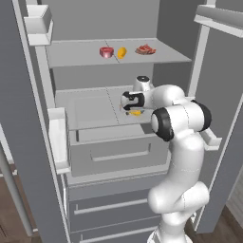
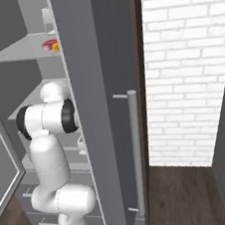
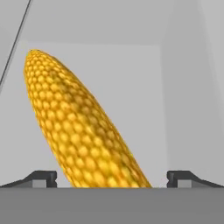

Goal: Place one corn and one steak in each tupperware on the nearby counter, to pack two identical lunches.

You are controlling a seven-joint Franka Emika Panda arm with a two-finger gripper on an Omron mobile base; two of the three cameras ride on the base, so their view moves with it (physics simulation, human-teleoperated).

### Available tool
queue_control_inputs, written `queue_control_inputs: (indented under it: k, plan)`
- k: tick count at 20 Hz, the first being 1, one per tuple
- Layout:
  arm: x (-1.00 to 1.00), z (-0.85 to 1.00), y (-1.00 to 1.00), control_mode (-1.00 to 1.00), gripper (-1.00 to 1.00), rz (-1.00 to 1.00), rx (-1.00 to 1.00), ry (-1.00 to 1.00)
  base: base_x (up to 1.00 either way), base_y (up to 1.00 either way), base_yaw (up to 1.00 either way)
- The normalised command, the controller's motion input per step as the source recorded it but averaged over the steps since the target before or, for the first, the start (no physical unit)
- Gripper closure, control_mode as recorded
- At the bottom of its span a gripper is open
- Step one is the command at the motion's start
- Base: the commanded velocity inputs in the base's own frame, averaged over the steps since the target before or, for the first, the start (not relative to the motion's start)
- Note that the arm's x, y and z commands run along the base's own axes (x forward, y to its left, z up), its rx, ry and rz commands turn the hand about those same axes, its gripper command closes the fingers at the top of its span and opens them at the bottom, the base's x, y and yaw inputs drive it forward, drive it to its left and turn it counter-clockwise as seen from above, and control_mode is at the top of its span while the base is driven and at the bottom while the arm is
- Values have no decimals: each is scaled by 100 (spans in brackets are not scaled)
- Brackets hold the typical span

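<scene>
Jaws stand wide, straddling the long corn cob [image 3: 81, 127] on the lower fridge shelf [image 1: 90, 111], lined up to close on it; nothing is held yet.

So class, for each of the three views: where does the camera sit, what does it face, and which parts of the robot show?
Left base view: behind-left, facing open fridge shelves; arm and gripper over a corn cob.
Right base view: behind-right, facing the fridge's open door and a brick wall; arm at left.
Hand view: on the hand, facing the cob between open fingertips.
Shared by the left base and hand views: the cob.
</scene>
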Motion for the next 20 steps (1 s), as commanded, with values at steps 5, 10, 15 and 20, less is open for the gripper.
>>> queue_control_inputs:
  k: [5,10,15,20]
  plan:
    - [-16,-51,0,-100,100,2,-1,0,0,0,0]
    - [-11,-10,0,-100,100,1,0,0,0,0,0]
    - [-37,-2,0,-100,100,2,0,-2,0,0,0]
    - [-100,40,12,-100,100,7,0,-46,0,0,0]
